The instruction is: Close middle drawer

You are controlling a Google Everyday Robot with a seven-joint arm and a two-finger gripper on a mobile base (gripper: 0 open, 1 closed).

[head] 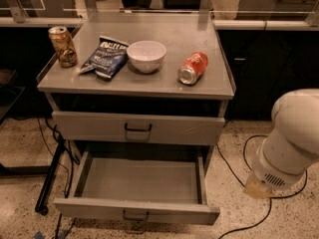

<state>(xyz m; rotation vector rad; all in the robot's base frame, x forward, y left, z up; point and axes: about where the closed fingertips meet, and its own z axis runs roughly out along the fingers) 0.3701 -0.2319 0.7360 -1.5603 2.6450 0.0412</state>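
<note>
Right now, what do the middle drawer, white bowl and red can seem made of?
Middle drawer: likely grey painted sheet metal, thin folded walls, matte. White bowl: probably glazed ceramic, possibly plastic; smooth, soft shine. Red can: aluminium, silvery end rim. The gripper is in view at lower right, below the arm's white shell.

The middle drawer [139, 180] looked like matt grey sheet metal, same as the table [164, 86]. The bowl [146, 55] was glossy white, the chip bag [106, 59] crinkly foil, the red can [193, 67] shiny metal. The arm shell [294, 133] on the right was smooth white plastic; the gripper was in frame below it.
</note>
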